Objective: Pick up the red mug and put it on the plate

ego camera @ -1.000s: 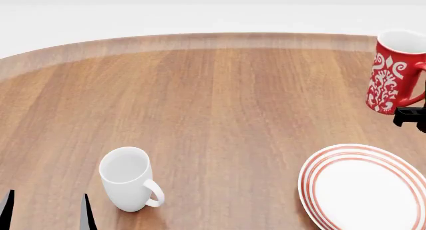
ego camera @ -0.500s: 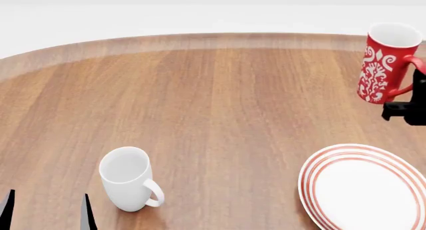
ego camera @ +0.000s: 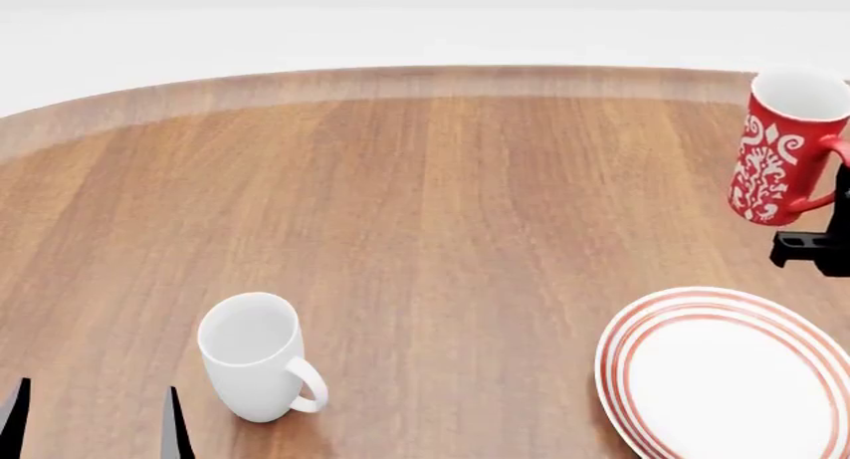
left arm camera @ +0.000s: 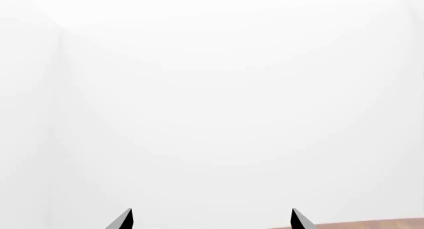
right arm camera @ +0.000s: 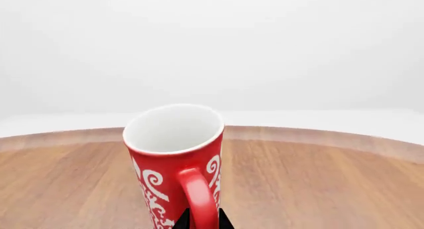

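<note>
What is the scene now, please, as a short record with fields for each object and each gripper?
red mug: lifted off the table, tilted, held by its handle
right gripper: fingers closed on the red mug's handle
plate: on the table, nothing on it, nearer than the mug
white mug: upright on the table, front left
left gripper: open, holding nothing
wooden table: round

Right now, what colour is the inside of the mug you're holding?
White inside the red mug, best seen in the right wrist view.
</note>
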Controlling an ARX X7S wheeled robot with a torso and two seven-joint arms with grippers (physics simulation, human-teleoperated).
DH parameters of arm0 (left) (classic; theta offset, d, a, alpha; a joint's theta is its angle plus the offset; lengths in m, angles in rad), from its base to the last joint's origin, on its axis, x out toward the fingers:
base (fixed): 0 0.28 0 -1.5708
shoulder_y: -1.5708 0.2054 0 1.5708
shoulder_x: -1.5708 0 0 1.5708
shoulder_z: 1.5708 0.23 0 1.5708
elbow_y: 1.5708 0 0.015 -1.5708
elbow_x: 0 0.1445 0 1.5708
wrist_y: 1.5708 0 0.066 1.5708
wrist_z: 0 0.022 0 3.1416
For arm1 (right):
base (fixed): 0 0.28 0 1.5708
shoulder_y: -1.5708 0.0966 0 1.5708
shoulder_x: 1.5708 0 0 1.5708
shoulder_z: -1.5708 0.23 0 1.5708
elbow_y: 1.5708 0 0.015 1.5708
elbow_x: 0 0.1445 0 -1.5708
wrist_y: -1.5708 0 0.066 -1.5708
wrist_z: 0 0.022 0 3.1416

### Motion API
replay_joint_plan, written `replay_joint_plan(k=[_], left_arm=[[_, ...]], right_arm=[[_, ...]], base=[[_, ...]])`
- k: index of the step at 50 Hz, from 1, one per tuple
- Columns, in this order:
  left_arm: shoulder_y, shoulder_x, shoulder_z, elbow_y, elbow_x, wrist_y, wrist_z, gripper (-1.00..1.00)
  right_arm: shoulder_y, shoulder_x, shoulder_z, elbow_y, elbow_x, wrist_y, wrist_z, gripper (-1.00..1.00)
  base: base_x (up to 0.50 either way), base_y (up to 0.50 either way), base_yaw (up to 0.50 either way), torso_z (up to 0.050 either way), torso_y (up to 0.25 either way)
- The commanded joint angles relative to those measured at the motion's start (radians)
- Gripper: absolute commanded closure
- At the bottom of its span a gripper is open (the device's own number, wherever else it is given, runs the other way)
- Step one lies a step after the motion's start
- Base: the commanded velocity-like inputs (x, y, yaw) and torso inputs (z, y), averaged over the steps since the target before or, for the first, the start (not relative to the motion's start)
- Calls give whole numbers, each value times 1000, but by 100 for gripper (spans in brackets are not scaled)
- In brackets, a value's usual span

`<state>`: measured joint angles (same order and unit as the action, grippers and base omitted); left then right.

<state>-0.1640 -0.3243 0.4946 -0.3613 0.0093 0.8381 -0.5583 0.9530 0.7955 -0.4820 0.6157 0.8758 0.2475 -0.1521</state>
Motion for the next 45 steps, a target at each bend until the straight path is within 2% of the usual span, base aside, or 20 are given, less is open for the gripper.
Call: replay_joint_plan(k=[1, 45], left_arm=[[-1, -2, 2, 1, 2, -2, -1, -100], [-8, -7, 12, -7, 18, 14, -7, -100]], right_arm=[[-31, 7, 17, 9, -11, -36, -4, 100], [-147, 39, 50, -44, 38, -59, -15, 100]], base=[[0, 0, 0, 0, 0], [0, 0, 0, 0, 0]])
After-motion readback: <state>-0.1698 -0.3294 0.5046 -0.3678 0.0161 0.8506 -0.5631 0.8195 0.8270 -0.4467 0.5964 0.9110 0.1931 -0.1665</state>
